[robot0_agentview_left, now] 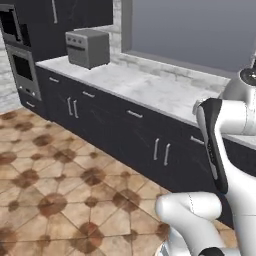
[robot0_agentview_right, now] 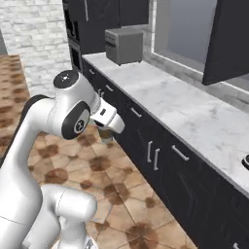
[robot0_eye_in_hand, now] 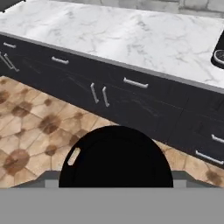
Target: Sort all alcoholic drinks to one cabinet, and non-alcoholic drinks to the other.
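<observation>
The coffee cup's round black lid [robot0_eye_in_hand: 116,157], with its small sip slot, lies close under the hand camera and hides the fingertips. In the right base view my gripper [robot0_agentview_right: 107,132] hangs over the tiled floor in front of the counter, shut on the brown coffee cup [robot0_agentview_right: 106,136], which pokes out below the white hand. A black wall cabinet [robot0_agentview_left: 75,12] with a vertical silver handle hangs at the far end of the counter. A black cabinet door [robot0_agentview_right: 228,39] stands swung open above the counter at the right.
A grey toaster [robot0_agentview_left: 88,47] stands at the far end of the marble counter [robot0_eye_in_hand: 131,35]. Black drawers and base doors [robot0_eye_in_hand: 98,94] run below it. A built-in oven stack [robot0_agentview_left: 20,65] is at the far left. The base of a black coffee machine shows at the right edge. Tiled floor [robot0_agentview_left: 50,190] is open.
</observation>
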